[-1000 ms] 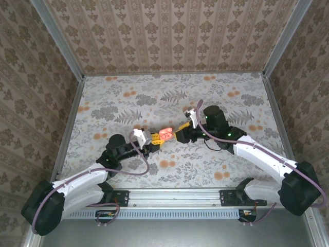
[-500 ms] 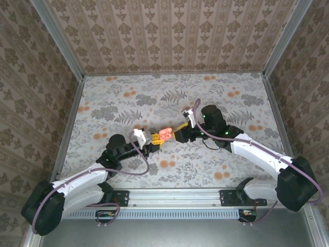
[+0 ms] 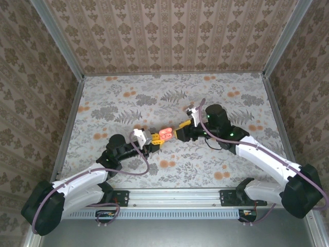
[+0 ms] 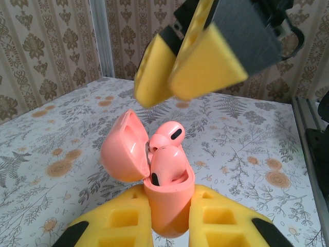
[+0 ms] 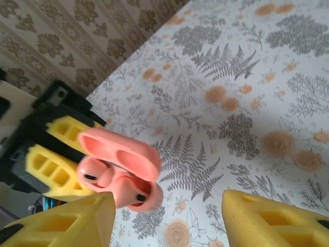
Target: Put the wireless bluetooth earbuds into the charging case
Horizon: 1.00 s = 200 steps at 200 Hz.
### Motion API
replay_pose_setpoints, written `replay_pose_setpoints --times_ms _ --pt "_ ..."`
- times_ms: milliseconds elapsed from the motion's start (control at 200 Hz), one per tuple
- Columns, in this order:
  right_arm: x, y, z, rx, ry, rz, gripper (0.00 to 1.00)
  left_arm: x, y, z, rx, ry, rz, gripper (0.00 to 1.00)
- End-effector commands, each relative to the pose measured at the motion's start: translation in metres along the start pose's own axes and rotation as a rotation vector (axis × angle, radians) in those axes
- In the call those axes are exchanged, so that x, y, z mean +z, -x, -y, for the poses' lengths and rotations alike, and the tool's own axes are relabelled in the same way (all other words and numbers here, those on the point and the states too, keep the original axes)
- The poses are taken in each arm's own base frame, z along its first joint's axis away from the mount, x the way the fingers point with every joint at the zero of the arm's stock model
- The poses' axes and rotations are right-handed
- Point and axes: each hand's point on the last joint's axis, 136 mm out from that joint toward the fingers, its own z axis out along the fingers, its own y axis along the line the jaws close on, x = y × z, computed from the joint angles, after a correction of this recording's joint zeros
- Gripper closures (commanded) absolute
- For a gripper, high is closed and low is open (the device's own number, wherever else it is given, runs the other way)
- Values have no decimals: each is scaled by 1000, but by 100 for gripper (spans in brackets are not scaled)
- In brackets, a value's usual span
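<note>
I have the left gripper (image 3: pixel 152 138) clamped on the lower body of the pink charging case (image 4: pixel 167 203). It holds the case upright with the lid swung back, so the wells face up for loading. The case is over the middle of the table (image 3: pixel 231 170), somewhat nearer its near edge. Both pink earbuds (image 4: pixel 165 167) stand in the case, the rear one a little proud. The right gripper (image 3: pixel 179 135) hovers just beside them, jaws apart and empty, placed, I judge, to press them home. The table is floral-printed, with damask-papered walls (image 3: pixel 169 31) around it.
</note>
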Motion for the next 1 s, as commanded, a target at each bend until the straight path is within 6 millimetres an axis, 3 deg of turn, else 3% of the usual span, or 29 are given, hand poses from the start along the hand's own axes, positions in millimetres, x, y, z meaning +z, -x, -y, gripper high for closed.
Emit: replay_pose_setpoints --times_ms 0,550,995 --pt "-9 6 -8 9 10 24 41 1 22 2 34 -12 59 96" --pt "13 -1 -14 40 95 -44 40 2 24 2 34 -15 61 96" --pt "22 -7 2 56 30 -72 40 3 25 2 36 -18 61 96"
